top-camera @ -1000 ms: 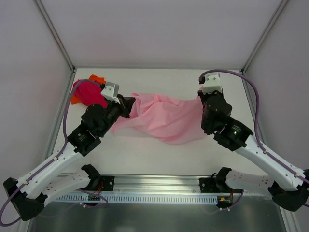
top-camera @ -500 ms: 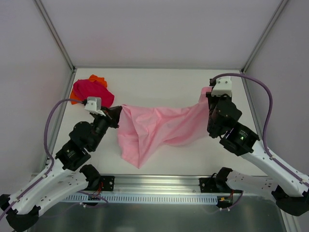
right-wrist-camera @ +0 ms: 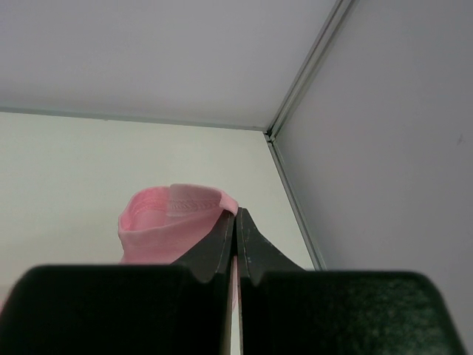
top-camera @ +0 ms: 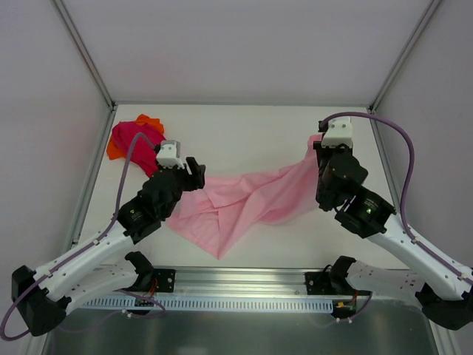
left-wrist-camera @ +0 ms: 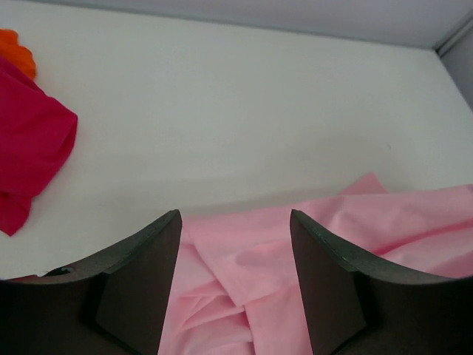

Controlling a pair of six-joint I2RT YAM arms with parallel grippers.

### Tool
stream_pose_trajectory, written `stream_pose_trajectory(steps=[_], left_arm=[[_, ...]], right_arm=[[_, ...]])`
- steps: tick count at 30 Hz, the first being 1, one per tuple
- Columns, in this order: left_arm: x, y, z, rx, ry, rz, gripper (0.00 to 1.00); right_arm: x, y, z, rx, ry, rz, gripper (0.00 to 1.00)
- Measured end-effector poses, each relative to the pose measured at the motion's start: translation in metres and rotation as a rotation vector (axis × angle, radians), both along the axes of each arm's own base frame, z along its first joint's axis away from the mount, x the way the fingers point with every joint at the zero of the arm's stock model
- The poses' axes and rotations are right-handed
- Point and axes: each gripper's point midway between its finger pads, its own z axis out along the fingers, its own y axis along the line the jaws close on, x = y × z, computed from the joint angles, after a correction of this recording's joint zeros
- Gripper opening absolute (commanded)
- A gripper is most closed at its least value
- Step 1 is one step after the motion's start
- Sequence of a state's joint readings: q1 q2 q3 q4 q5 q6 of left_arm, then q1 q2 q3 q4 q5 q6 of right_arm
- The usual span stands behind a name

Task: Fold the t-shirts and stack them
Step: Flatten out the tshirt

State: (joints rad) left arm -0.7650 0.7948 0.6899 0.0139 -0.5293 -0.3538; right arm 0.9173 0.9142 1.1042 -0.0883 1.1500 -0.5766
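Your left arm (top-camera: 81,255) and right arm (top-camera: 414,248): white link shells, black joint housings. Purple cable (top-camera: 362,114) loops to each white wrist camera block (top-camera: 340,132). Fingers (left-wrist-camera: 137,288) dark grey, wedge-shaped, matte.

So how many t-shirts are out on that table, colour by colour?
light pink t-shirt: 1
magenta t-shirt: 1
orange t-shirt: 1
Total: 3 t-shirts
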Motion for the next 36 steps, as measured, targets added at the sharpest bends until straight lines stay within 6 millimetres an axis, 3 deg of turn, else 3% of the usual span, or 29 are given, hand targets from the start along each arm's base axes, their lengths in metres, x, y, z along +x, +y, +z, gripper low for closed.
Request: stream_pose_trajectory(steps=[5, 11, 14, 19, 25, 29, 36], left_arm=[[-0.001, -0.023, -0.056, 0.024, 0.112, -0.082, 0.57], [-0.034, -0.046, -0.139, -0.056, 0.239, -0.237, 0.52], [-0.052, -0.066, -0.165, -0.071, 0.289, -0.329, 0.53], [-0.066, -0.094, -0.181, -0.104, 0.308, -0.440, 0.52], [-0.062, -0.103, -0.185, -0.132, 0.304, -0.448, 0.52], [-0.056, -0.100, -0.181, -0.136, 0.280, -0.414, 0.50], [-0.039, -0.076, -0.189, -0.086, 0.267, -0.253, 0.48]], right_arm=[[0.003, 0.004, -0.004, -0.015, 0.011, 0.002, 0.01], [0.007, 0.009, -0.010, -0.038, 0.029, 0.002, 0.01], [0.009, 0.011, -0.012, -0.047, 0.037, 0.002, 0.01], [0.010, 0.014, -0.016, -0.064, 0.050, 0.002, 0.01], [0.011, 0.015, -0.019, -0.077, 0.059, 0.002, 0.01], [0.011, 0.015, -0.019, -0.077, 0.059, 0.002, 0.01], [0.011, 0.015, -0.019, -0.077, 0.059, 0.002, 0.01]])
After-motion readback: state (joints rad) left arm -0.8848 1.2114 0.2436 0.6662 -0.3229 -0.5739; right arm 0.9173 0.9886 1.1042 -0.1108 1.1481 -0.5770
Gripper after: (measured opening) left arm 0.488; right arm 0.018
